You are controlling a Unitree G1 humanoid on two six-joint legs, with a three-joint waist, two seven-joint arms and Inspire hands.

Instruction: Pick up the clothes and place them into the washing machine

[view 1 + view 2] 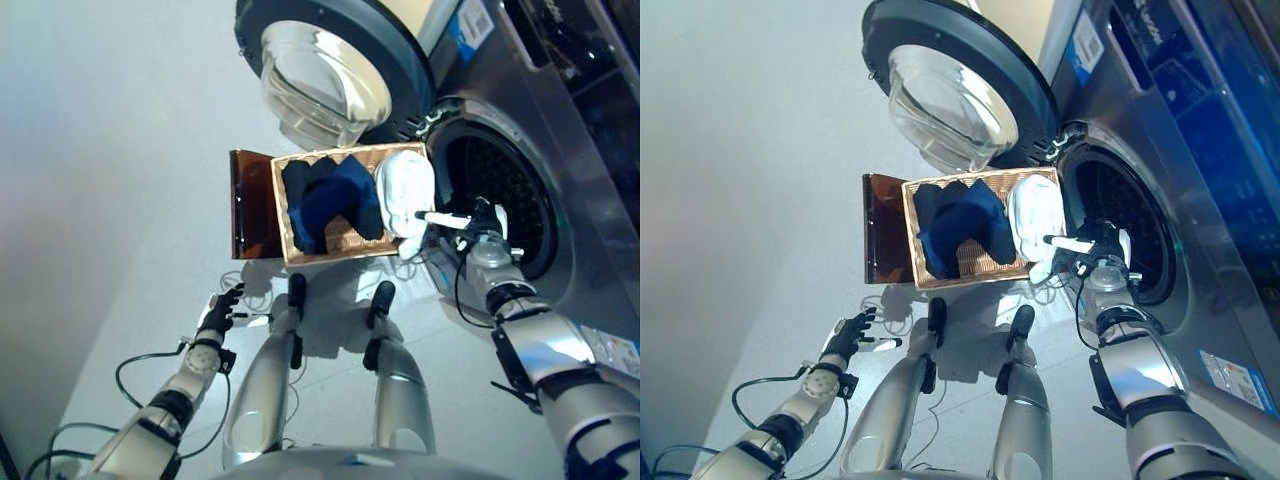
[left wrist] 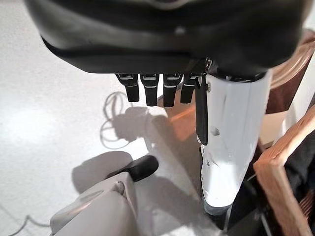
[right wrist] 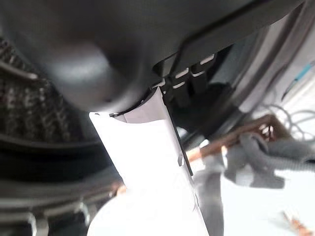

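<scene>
Clothes lie in a wooden basket [image 1: 300, 250] mid-frame, left of the washing machine's [image 1: 560, 150] open drum: dark blue garments [image 1: 335, 200], then a white garment [image 1: 405, 195]. We see our right hand [image 1: 470, 228] beside the white one, grip unclear; our left hand [image 1: 220, 315], relaxed, lower left.

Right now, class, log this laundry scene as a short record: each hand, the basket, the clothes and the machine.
washing machine: door swung open, drum dark inside
basket: before the machine
dark blue clothes: lying in the basket
white garment: at the basket's end nearest the drum
right hand: at the drum's mouth beside the white garment, grip unclear
left hand: low over the floor, open, empty
</scene>
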